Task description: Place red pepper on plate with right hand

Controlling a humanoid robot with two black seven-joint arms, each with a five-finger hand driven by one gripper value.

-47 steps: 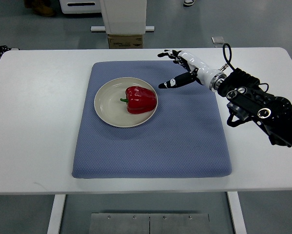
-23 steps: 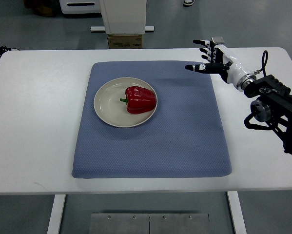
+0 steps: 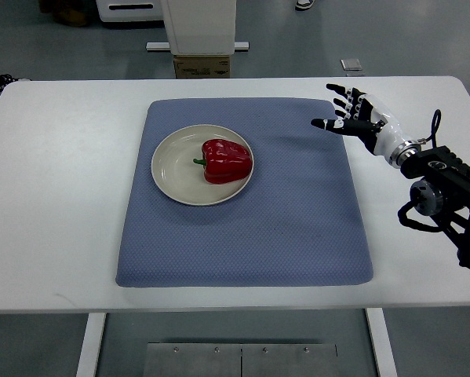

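The red pepper (image 3: 227, 160) lies on its side on the right half of the cream plate (image 3: 172, 169), green stem pointing left. The plate rests on the upper left part of the blue mat (image 3: 297, 228). My right hand (image 3: 347, 112) hovers over the mat's upper right edge, well to the right of the plate, with its fingers spread and nothing in them. Its dark arm comes in from the right edge. The left arm does not show.
The mat lies on a white table (image 3: 54, 196). A cardboard box (image 3: 202, 66) and a white machine base stand on the floor beyond the table's far edge. A person's shoe shows at the far left edge.
My right hand has drawn back from beside the plate to the right, past the mat's right edge, and come slightly nearer. The pepper and plate have not moved.
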